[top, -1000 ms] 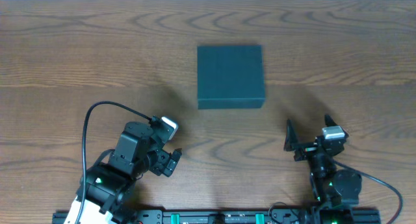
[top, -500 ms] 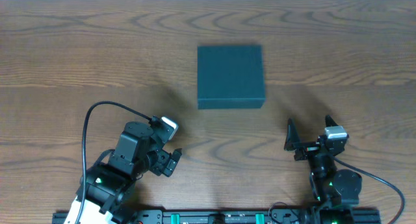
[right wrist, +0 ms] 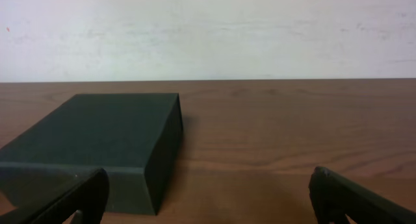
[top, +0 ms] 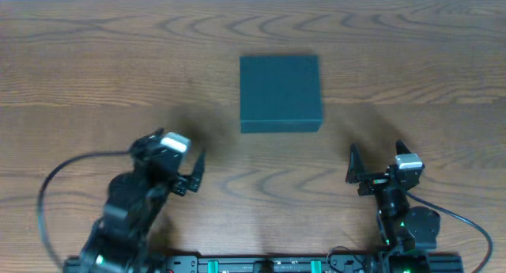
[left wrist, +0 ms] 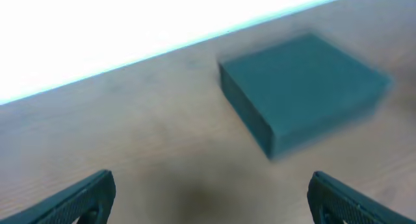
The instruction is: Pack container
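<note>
The container point(top: 281, 91) is a dark teal-green square box with its lid shut, lying flat on the wooden table at the middle back. It also shows in the left wrist view point(left wrist: 302, 87), blurred, and in the right wrist view point(right wrist: 97, 133). My left gripper point(top: 170, 156) is open and empty, in front of and left of the container; its fingers frame bare table in the left wrist view point(left wrist: 211, 201). My right gripper point(top: 375, 156) is open and empty, in front of and right of the container point(right wrist: 208, 198). No snack packets are in view.
The wooden table point(top: 95, 67) runs to a white back edge at the top of the overhead view. A black cable point(top: 55, 186) loops from the left arm. A mounting rail point(top: 261, 265) runs along the front edge.
My left arm has swung left and forward, and its gripper now points toward the container. The right arm and the container have not moved.
</note>
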Controlling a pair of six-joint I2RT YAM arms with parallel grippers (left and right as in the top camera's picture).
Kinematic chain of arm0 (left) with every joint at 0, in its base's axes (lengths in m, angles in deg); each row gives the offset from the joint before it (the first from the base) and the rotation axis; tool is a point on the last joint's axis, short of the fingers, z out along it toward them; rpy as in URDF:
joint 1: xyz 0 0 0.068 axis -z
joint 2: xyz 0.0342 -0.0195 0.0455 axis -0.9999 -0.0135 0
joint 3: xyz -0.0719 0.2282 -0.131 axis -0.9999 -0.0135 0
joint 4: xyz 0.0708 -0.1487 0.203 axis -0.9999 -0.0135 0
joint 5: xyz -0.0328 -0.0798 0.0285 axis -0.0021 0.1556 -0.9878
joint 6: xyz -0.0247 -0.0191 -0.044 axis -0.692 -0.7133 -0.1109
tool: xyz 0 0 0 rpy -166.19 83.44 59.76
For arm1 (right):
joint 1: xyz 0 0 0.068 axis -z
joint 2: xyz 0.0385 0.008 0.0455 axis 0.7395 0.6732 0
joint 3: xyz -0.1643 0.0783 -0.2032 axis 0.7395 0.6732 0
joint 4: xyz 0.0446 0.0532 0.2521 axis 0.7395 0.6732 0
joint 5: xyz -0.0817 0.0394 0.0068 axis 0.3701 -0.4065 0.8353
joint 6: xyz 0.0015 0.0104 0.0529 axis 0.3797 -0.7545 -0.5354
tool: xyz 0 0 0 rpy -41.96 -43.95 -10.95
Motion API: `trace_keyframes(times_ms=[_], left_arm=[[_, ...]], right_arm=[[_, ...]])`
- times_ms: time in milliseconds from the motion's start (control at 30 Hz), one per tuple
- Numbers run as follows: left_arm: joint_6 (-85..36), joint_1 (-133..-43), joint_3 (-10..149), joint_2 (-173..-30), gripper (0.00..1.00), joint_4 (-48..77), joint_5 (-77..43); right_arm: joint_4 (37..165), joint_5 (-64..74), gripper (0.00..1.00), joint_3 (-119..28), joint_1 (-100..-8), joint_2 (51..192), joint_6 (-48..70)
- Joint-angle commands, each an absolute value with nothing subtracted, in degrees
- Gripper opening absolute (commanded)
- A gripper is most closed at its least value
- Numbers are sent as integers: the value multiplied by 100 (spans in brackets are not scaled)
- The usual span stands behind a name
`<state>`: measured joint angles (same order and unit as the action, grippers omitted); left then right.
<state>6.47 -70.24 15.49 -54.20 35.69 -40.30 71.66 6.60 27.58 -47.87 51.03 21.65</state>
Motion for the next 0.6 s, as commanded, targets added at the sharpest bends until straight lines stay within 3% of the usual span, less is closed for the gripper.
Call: trace_keyframes(times_ms=[0, 300, 567], left_arm=[[754, -7418, 1191, -4821, 96, 4127, -4137], [754, -7907, 376, -3993, 95, 6885, -4325], [924, -7953, -269, -3326, 95, 7211, -4360]], right_arm=[[7197, 713, 99, 2771, -4733, 5066, 2075], [7197, 713, 99, 2771, -4733, 5066, 2075], [7197, 713, 99, 2771, -4733, 5066, 2075]])
